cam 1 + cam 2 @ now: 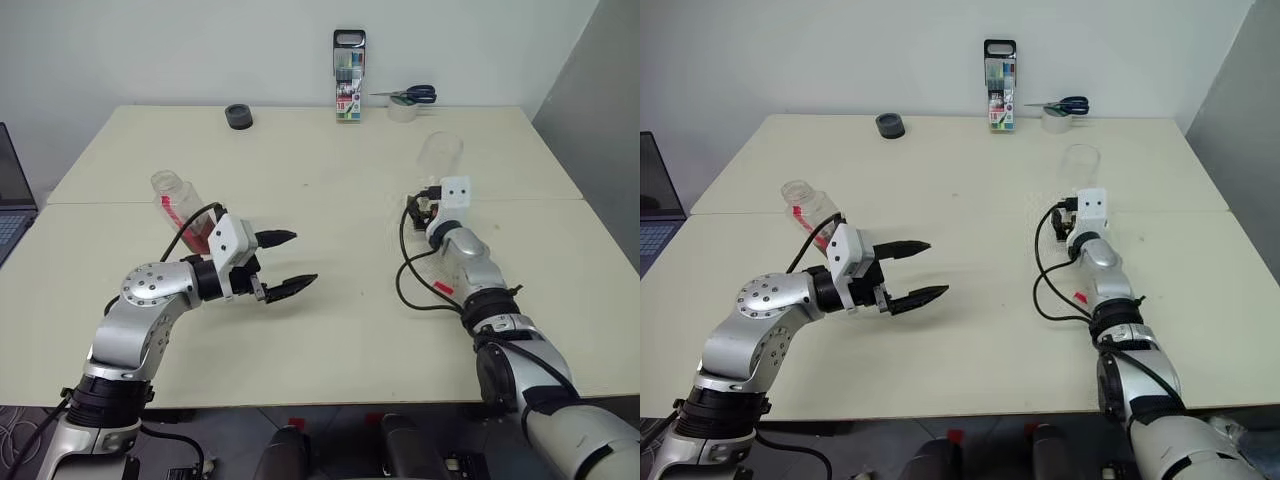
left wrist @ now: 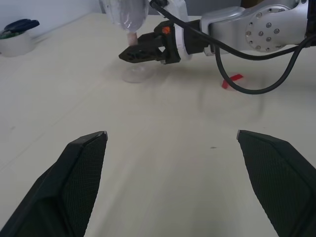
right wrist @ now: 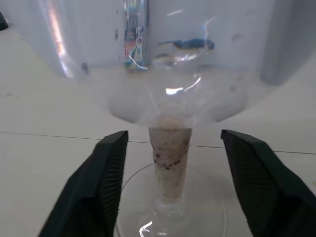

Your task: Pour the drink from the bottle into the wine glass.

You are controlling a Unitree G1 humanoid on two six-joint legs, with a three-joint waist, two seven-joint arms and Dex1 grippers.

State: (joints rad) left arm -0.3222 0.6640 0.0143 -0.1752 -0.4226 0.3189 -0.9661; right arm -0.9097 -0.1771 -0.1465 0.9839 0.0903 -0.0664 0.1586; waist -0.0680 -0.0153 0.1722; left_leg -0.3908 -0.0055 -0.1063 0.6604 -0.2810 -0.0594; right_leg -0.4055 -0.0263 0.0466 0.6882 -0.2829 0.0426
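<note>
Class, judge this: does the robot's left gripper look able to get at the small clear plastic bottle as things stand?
Probably yes, after turning back: the left gripper stands open, pointing away from the small clear plastic bottle just behind its arm; nothing lies between them.

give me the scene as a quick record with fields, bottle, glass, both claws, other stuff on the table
bottle: on the table's left side, behind the left arm, no cap on it, reddish drink low inside
wine glass: upright on the right side, bowl looks empty
left claw: open, holding nothing, hovering above the table
right claw: one finger on each side of the glass stem, gaps showing, not touching
far edge: black roll, pen pack, scissors on a tape roll
</note>
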